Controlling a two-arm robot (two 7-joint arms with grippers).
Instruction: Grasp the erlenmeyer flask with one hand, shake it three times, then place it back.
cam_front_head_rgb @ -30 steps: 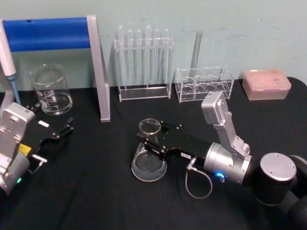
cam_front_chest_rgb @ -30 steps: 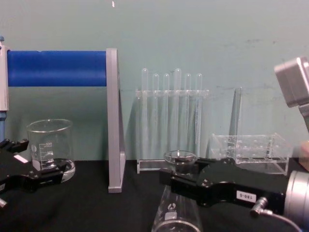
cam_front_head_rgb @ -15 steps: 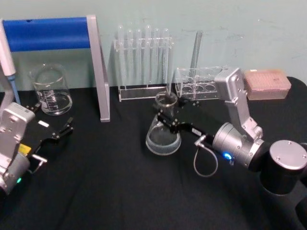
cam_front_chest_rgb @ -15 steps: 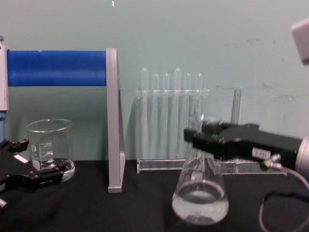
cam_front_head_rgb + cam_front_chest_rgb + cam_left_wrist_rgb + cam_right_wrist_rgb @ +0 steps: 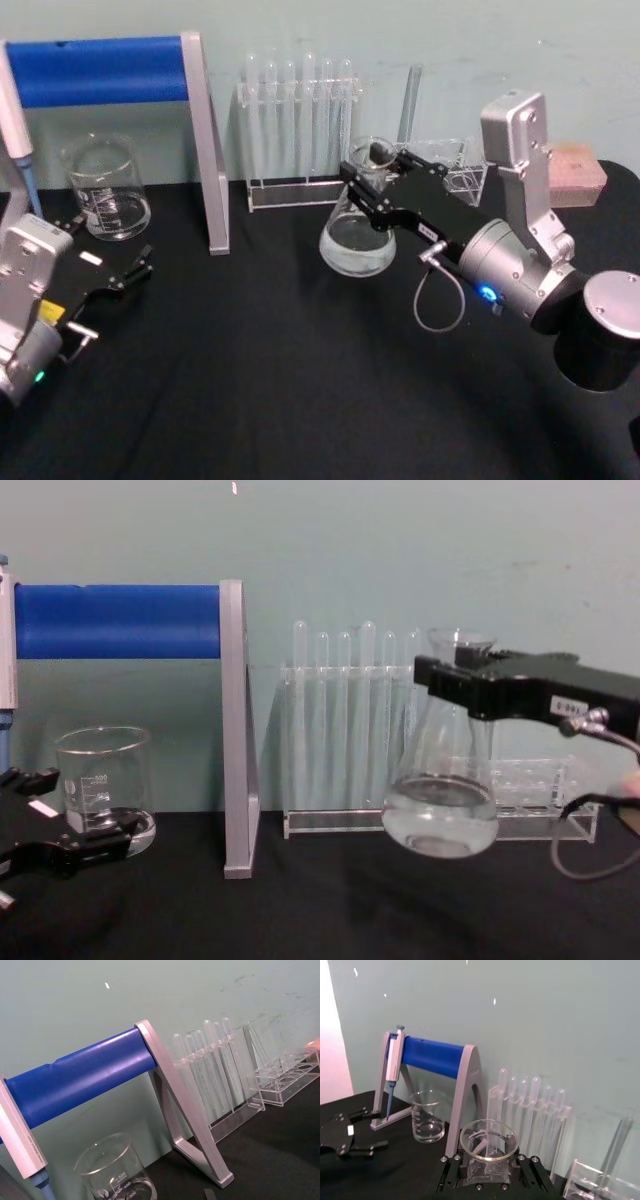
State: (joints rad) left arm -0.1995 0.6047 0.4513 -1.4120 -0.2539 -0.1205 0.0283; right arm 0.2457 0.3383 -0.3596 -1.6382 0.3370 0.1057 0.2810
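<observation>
The right gripper (image 5: 372, 185) is clamped on the neck of the erlenmeyer flask (image 5: 355, 240), one finger on each side just under the flared lip. It holds the flask upright toward the back edge of the black table (image 5: 250, 390), a little right of the middle. In the chest view the flask (image 5: 440, 800) hangs in front of the test tube rack (image 5: 350, 730), with clear liquid in its wide base. That base seems to be off the cloth, though the angle leaves this uncertain.

Behind the flask, room is tight. The test tube rack and a lower clear rack (image 5: 440, 165) stand along the back edge, and a pink box (image 5: 580, 172) sits at the back right corner. Bare cloth spreads in front of the flask and to its left, as far as the upright of the blue-barred stand (image 5: 205, 150).

Past that stand, near the back left corner, are a beaker (image 5: 105, 190) and a hanging pipette (image 5: 18, 120). The left gripper (image 5: 110, 275) rests near the left edge, its fingers spread apart, well apart from the flask.
</observation>
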